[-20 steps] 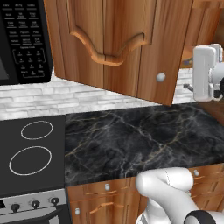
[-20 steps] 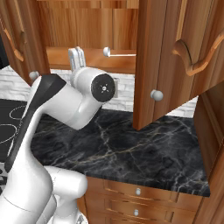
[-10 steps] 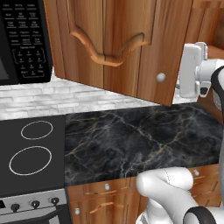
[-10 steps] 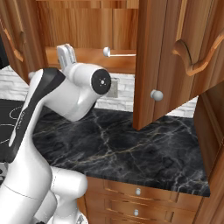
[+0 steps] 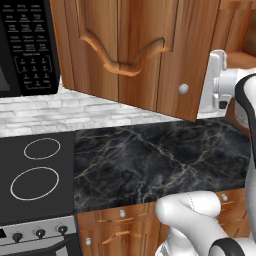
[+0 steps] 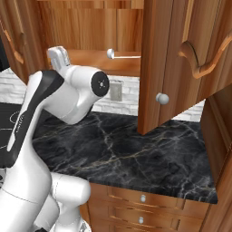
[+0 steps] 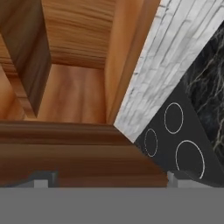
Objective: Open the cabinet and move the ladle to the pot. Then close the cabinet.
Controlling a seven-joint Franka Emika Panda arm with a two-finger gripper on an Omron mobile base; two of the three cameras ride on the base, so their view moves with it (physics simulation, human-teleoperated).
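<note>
The cabinet (image 5: 125, 45) stands open, its door (image 6: 167, 68) with a round silver knob (image 6: 161, 98) swung out over the counter. On the wooden shelf (image 6: 90, 60) inside lies the ladle (image 6: 123, 55), silver, with its round end to the left. My hand (image 6: 59, 56) is raised at shelf height, left of the ladle and apart from it. In the left base view the hand (image 5: 216, 82) sits just past the door's edge. My gripper (image 7: 109, 178) is open, its fingertips (image 7: 43, 178) wide apart with nothing between them, facing the cabinet's wooden inside. The pot is out of view.
A black microwave (image 5: 25, 45) hangs left of the cabinet. The stove top (image 5: 35, 170) with white burner rings lies below it, beside the black marble counter (image 6: 136, 149). Drawer fronts (image 6: 142, 198) run under the counter. A wall outlet (image 6: 116, 90) sits on the white brick backsplash.
My hand has swung left and closer to the open cabinet, past the door's edge. The jaws have stayed open. The door and the ladle have not moved.
</note>
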